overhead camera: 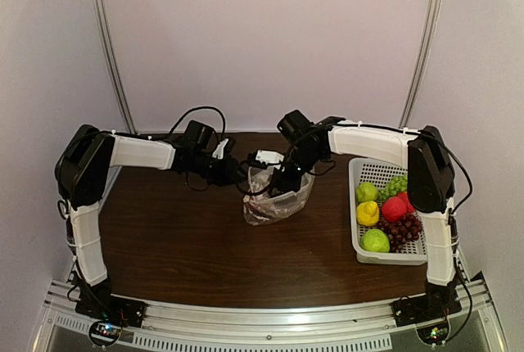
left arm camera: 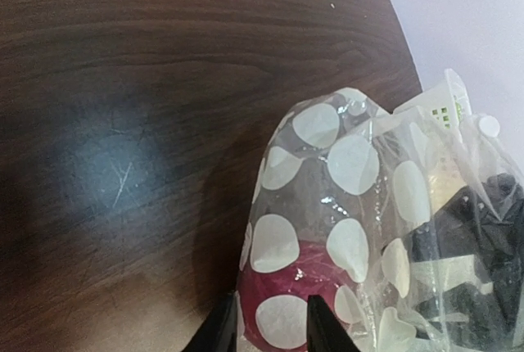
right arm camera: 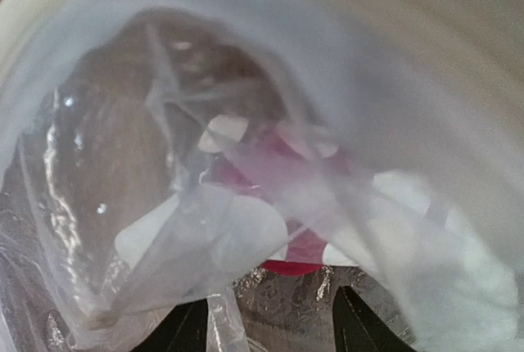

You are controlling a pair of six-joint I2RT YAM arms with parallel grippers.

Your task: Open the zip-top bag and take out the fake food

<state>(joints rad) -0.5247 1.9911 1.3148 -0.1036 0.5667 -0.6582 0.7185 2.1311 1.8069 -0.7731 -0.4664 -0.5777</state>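
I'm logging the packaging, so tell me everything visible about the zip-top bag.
The zip-top bag is clear, crinkled plastic with white dots. It sits slumped on the dark wood table, left of the white basket. A red fruit shows inside. The left tool straddles its edge; the right tool is at its mouth, fingers apart.

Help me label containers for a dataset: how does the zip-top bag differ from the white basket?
The zip-top bag is clear, crumpled film with white dots; the basket is white, perforated and box-shaped. The bag sits in the middle of the table; the basket lies at its right edge. In the bag only one red fruit shows; the basket holds several, among them a yellow lemon and purple grapes. Both hold fake fruit.
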